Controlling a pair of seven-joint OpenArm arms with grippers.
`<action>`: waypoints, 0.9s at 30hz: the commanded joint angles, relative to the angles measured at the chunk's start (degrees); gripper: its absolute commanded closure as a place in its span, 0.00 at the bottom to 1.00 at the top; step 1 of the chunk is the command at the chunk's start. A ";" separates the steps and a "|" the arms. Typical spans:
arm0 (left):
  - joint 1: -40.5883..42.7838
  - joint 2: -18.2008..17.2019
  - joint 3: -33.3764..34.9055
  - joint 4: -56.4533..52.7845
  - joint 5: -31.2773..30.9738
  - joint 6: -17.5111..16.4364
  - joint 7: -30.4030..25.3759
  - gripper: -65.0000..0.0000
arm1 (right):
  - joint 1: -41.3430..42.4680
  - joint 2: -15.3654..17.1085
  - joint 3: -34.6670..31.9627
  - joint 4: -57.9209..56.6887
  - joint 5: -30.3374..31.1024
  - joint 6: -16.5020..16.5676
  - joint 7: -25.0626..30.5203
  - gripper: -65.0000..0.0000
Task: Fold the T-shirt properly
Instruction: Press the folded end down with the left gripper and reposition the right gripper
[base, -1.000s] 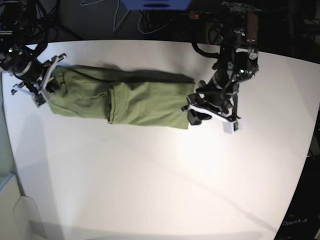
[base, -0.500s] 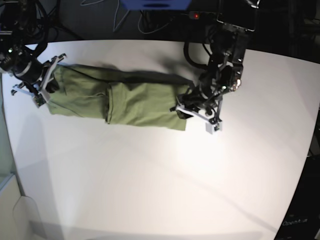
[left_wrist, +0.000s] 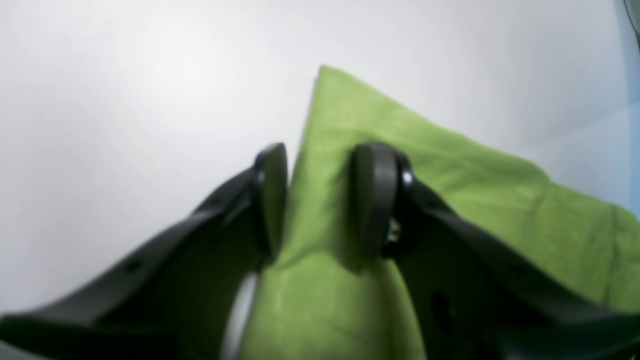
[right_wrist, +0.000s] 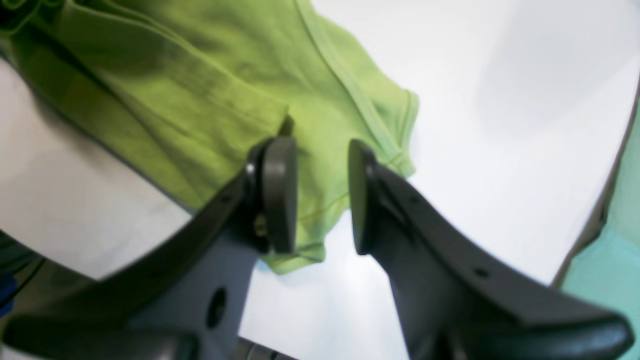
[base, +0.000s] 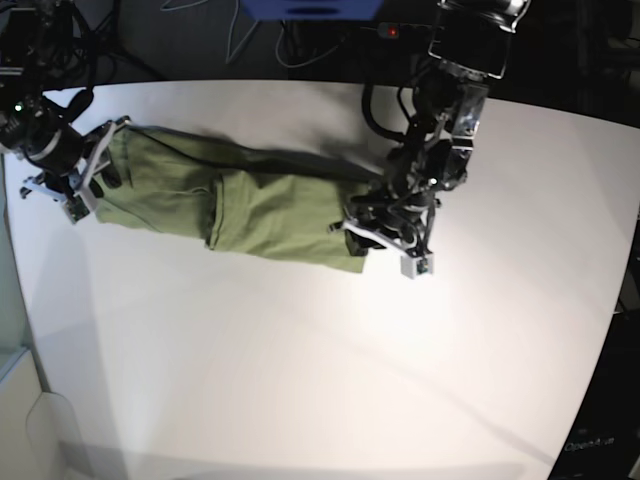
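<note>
The olive-green T-shirt (base: 260, 210) lies folded into a long band across the back of the white table (base: 300, 350). My left gripper (base: 375, 232) is over the band's right end. In the left wrist view it (left_wrist: 320, 200) is open, and its black pads (left_wrist: 372, 200) straddle the straight edge of the T-shirt (left_wrist: 450, 190). My right gripper (base: 100, 170) is at the band's left end. In the right wrist view it (right_wrist: 322, 195) is open just in front of a hemmed corner of the T-shirt (right_wrist: 200, 90), with nothing pinched between the pads.
Dark cables and equipment run along the table's back edge, with a blue object (base: 310, 8) behind them. The table's curved left edge (base: 20, 290) runs close to my right arm. Bare white tabletop fills the front half.
My left arm has moved left from beside the shirt's right end onto it, its jaws staying open. My right gripper's jaws have parted at the shirt's left end.
</note>
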 joint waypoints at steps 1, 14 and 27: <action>1.68 -0.52 0.70 -1.90 0.68 2.68 6.25 0.65 | 0.27 0.85 0.66 0.94 0.79 -0.04 1.04 0.73; 6.17 -4.03 0.35 -1.81 0.68 2.77 6.25 0.65 | 4.75 -9.61 20.53 0.41 0.44 1.24 -7.31 0.72; 11.00 -6.14 0.17 -1.19 0.68 2.77 6.16 0.65 | 9.06 -14.79 17.89 -4.25 0.88 1.24 -16.72 0.57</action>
